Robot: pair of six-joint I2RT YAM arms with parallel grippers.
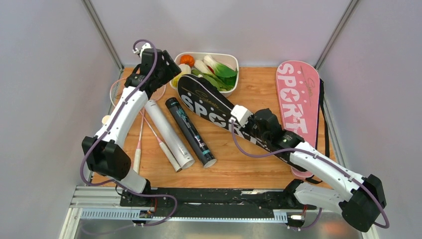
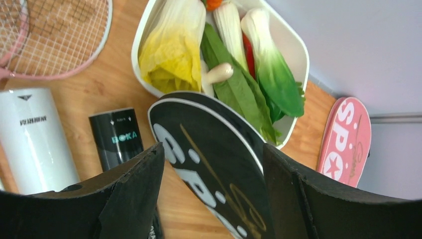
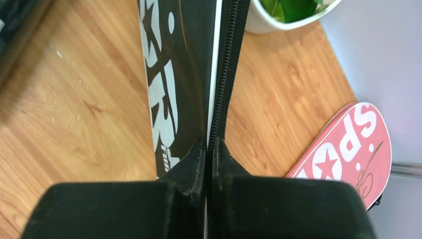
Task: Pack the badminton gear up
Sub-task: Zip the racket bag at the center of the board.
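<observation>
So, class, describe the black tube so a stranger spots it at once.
On the wooden table, left of centre, two long tubes lie side by side. Take the right one: a black cylindrical tube with teal lettering, not the white tube.

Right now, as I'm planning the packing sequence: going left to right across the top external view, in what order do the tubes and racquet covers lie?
white tube → black tube → black "SPORT" cover → pink "SPORT" cover

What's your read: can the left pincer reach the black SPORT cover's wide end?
Probably yes: the left pincer hangs open over the black SPORT cover, nothing between; the vegetable tray sits close.
</observation>
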